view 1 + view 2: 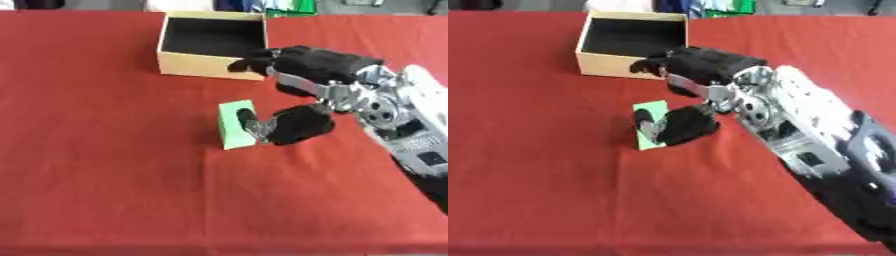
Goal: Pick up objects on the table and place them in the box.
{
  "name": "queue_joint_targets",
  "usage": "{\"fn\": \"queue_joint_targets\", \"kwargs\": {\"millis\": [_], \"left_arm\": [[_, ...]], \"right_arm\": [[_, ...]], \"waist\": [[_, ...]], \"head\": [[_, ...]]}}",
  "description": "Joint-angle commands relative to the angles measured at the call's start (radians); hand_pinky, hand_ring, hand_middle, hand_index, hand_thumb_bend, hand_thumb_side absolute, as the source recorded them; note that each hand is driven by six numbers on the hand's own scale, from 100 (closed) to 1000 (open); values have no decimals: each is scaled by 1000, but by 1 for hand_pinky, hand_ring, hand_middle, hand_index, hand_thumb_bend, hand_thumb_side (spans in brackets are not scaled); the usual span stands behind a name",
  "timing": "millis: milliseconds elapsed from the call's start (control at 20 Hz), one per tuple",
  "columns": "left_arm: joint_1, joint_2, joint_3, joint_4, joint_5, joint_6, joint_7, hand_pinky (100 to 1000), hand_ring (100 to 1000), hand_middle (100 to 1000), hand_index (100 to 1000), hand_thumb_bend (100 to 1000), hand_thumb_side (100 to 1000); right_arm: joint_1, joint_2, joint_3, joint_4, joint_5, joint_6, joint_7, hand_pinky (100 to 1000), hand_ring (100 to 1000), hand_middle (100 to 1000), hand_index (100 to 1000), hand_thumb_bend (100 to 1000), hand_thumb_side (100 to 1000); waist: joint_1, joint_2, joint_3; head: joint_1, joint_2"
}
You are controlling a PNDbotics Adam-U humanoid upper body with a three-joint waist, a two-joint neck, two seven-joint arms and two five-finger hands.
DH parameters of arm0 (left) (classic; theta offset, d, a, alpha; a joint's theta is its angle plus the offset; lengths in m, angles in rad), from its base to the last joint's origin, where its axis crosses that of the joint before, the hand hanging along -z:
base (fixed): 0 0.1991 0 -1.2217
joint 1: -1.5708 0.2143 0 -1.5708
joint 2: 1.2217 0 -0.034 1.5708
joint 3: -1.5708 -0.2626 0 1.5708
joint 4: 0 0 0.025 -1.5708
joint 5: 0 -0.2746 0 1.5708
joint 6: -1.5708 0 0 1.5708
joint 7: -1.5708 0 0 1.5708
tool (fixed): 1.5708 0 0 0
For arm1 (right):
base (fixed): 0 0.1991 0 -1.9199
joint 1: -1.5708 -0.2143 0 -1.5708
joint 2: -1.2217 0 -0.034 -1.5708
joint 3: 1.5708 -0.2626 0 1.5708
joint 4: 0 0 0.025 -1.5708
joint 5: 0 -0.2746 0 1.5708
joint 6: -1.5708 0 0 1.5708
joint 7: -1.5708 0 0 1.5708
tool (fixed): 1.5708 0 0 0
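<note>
A small light green block point(233, 127) stands on the red table point(105, 165), a little in front of the box. The box point(206, 65) is tan cardboard with a black inside, open at the top, and I see nothing in it. My right hand point(319, 70) reaches in from the right and hovers between block and box. Its thumb point(293, 125) hovers above the block. Its fingers point(254, 61) stretch out over the box's near right corner, apart from the block. The hand is open. My left hand shows in neither view.
The red cloth runs wide to the left and front of the block. Beyond the table's far edge lie some coloured things point(289, 7). My right forearm point(815, 145) crosses the right side of the table.
</note>
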Motion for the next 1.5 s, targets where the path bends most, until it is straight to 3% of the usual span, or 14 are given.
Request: {"fn": "queue_joint_targets", "kwargs": {"millis": [50,750,1000,1500], "left_arm": [[-7,6,11,-15,-6,1,-6,663,709,786,913,100,557],[-2,-6,7,-15,-17,-1,-18,661,708,784,911,100,559],[1,-12,6,-15,-21,-2,-26,659,706,783,906,100,560],[2,-26,1,-15,-27,-2,-39,656,705,783,906,100,561]], "right_arm": [[-7,-4,3,-17,1,110,92,955,971,923,1000,100,593],[4,-20,17,24,-1,121,92,979,997,962,1000,100,554],[8,-20,10,32,11,129,92,955,981,953,1000,100,662],[18,-10,1,57,8,143,92,959,982,951,1000,100,660]], "waist": [[-13,-9,2],[-14,3,13],[-11,8,13],[-5,19,17]], "head": [[-2,-4],[-3,-22],[-6,-28],[-8,-45]]}}
